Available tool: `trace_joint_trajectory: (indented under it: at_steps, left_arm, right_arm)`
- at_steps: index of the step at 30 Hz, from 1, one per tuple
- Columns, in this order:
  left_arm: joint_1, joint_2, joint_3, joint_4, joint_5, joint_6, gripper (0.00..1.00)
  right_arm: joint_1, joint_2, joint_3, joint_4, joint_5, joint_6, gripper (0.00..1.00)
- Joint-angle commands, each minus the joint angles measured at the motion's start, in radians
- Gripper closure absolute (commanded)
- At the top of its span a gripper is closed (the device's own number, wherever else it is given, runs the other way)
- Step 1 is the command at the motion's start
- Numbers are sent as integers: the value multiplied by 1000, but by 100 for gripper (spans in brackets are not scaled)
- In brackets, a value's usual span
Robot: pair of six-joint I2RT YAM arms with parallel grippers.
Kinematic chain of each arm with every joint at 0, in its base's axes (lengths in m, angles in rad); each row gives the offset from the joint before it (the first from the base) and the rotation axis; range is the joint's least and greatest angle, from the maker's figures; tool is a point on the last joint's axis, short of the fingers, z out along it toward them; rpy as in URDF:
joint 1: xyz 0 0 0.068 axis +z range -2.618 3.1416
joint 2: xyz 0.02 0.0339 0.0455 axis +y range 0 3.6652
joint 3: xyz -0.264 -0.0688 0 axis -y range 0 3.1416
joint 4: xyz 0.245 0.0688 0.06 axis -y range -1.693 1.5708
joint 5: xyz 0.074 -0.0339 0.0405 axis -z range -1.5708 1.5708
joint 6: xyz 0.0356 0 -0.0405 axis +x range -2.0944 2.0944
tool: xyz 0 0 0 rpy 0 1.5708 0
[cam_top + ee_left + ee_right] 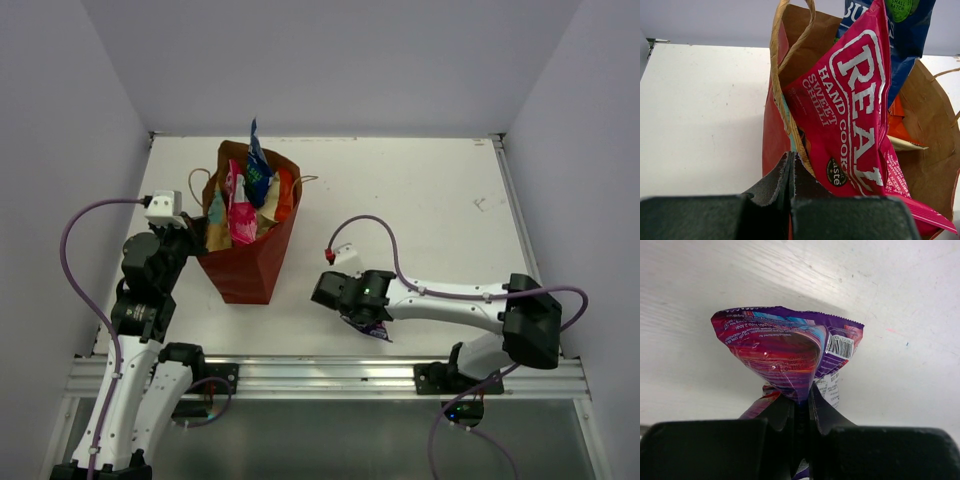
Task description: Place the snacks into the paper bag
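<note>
- Your right end effector (802, 396) is clamped on the purple packet (775, 350); lift it over the bag (248, 270).
- Left end effector (791, 164) pinches the bag's rim; steady the mouth.

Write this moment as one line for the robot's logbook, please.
left fingers: shut on paper bag rim | right fingers: shut on purple packet | in bag: pink packet, blue packet

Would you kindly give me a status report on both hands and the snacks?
Left hand shut on paper bag rim. Right hand shut on purple packet, right of bag. Pink packet and blue packet crowd the bag mouth.
</note>
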Motion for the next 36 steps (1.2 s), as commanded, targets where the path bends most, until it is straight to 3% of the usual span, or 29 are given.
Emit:
trace_joint_trajectory:
  at_steps: [1, 4, 9, 13, 19, 23, 36]
  left_arm:
    - [-12, -4, 2, 39, 30, 24, 100]
    - [-13, -2, 2, 39, 30, 24, 100]
    - [-13, -2, 2, 39, 30, 24, 100]
    - [-15, -2, 2, 39, 30, 24, 100]
    - [-15, -2, 3, 39, 30, 24, 100]
    - [-15, -7, 2, 39, 30, 24, 100]
    - [-24, -14, 2, 39, 27, 26, 100]
  right_arm:
    - [45, -94, 164, -111, 104, 21, 100]
    - [59, -141, 320, -131, 131, -77, 100]
    - [59, -158, 609, -11, 83, -295, 100]
    - [59, -56, 794, 110, 10, -492, 100]
    - [56, 159, 1112, 239, -4, -641, 100]
    - [8, 249, 1190, 283, -53, -634, 100]
    - [-145, 487, 1222, 434, -193, -606, 100]
